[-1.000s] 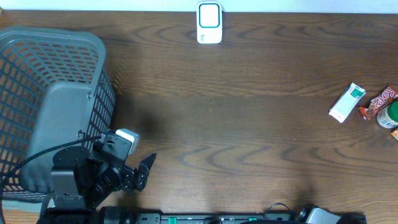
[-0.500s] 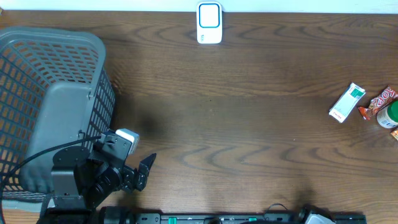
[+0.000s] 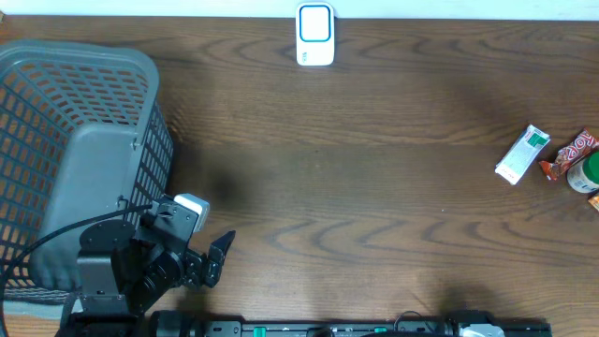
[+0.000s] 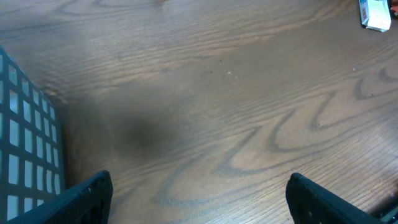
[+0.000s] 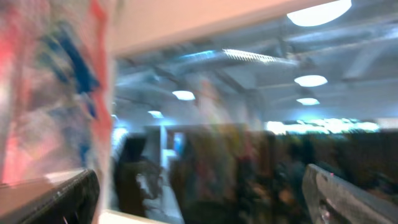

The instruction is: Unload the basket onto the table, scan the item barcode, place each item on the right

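A grey mesh basket (image 3: 75,140) stands at the far left of the tabletop (image 3: 374,187). Just beside its near corner the left gripper (image 4: 198,202) hangs well above bare wood, jaws spread wide with nothing between them.

At the middle of the far edge sits a small white-and-blue unit, most likely the scanner (image 3: 315,35), well apart from everything else.

Of the right arm (image 3: 479,329) only a sliver shows at the near edge in the overhead view. From its wrist camera the right gripper (image 5: 199,199) is fully open and empty, aimed up and out at blurred ceiling lights rather than at the tabletop.

The goods lie in a cluster at the far right:
- a white-and-green box (image 3: 522,154), lying flat and angled;
- a red wrapper (image 3: 573,154), just beside the box;
- a green-and-white round container (image 3: 585,175), half cut off by the frame.

Nothing marks which one is meant, but the box is closest to the open tabletop and looks the likely item.

It should be light and fairly stiff cardboard — easy to lift, though it could dent under a hard squeeze and its smooth faces may slip. Taking it across the narrow width near the middle would suit, leaving the broad faces clear. The barcode is too small to find from here.
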`<state>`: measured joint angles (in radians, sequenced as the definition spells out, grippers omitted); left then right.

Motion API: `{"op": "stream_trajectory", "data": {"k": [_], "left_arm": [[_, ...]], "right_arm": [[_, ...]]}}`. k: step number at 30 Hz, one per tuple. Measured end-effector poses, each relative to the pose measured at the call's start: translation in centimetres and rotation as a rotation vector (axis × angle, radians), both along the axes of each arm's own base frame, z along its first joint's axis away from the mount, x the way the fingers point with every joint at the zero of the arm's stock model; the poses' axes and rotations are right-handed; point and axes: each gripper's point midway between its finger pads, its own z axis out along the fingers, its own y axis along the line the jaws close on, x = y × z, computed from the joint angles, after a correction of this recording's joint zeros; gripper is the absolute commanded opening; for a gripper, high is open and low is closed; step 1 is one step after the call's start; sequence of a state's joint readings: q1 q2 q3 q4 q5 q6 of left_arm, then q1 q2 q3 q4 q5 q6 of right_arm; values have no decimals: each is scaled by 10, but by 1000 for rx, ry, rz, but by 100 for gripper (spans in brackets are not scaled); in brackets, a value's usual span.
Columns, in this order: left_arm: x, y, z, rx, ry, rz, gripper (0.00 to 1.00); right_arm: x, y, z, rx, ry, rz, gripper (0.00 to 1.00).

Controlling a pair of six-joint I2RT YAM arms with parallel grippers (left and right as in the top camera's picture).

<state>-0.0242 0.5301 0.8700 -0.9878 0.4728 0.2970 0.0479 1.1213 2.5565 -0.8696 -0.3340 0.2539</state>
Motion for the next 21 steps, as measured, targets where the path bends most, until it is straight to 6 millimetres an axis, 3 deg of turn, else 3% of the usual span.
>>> {"op": "stream_trajectory", "data": {"k": [5, 12, 15, 21], "left_arm": [[0, 0, 0, 0, 1, 0, 87], [0, 0, 0, 0, 1, 0, 87], [0, 0, 0, 0, 0, 0, 87], [0, 0, 0, 0, 0, 0, 87]], "right_arm": [[35, -13, -75, -46, 215, -108, 99], [18, -22, -189, -71, 257, -162, 99], [19, -22, -235, -92, 279, -173, 99], [70, -28, -307, -216, 322, -283, 99]]}}
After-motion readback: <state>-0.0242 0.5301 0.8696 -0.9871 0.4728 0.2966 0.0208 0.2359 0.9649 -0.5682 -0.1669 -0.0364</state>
